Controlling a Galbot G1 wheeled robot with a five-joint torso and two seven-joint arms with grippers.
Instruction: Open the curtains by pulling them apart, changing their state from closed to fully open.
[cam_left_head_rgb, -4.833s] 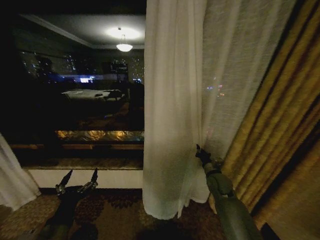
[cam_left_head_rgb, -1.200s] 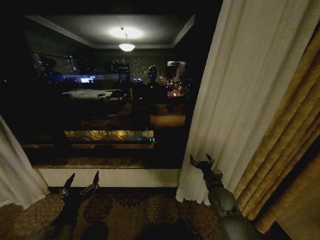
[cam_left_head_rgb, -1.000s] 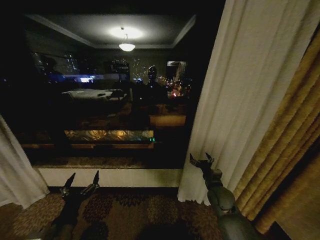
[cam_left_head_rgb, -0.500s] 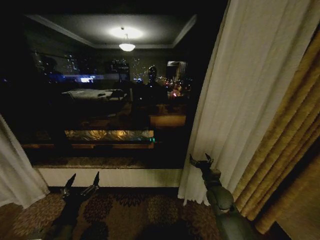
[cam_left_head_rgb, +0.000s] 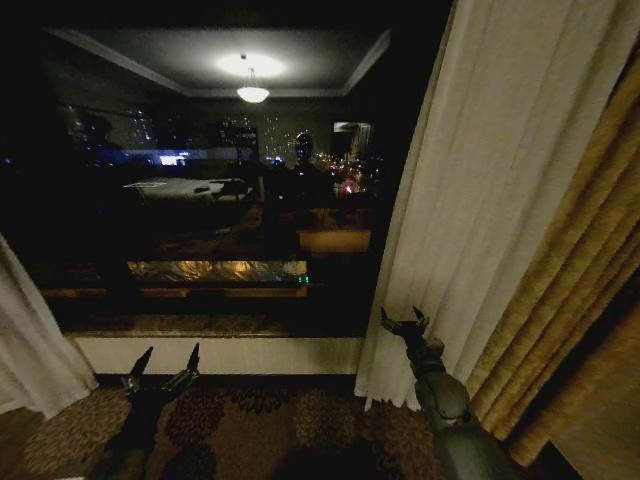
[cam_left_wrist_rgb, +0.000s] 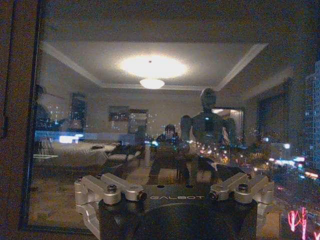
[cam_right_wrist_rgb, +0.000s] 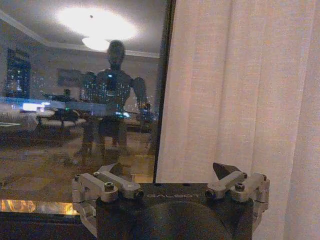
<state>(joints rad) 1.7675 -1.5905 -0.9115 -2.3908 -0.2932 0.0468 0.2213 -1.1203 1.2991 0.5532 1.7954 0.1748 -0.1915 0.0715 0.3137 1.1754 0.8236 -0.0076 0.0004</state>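
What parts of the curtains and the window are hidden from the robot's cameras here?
- Right curtain: the head view's top edge cuts off its top, so rail and hooks stay unseen.
- Left curtain: the head view's left edge cuts it off.
- Outside the window: room reflections on the dark glass cover most of it.
- Golden drape: the right edge cuts off its far side.

The window (cam_left_head_rgb: 210, 180) fills ten to twelve o'clock. One of the curtains (cam_left_head_rgb: 490, 190) hangs at two o'clock, beside the drape (cam_left_head_rgb: 590, 300) at three; another curtain (cam_left_head_rgb: 30, 340) sits at eight. The right gripper (cam_left_head_rgb: 403, 322) is in front of the two o'clock curtain.
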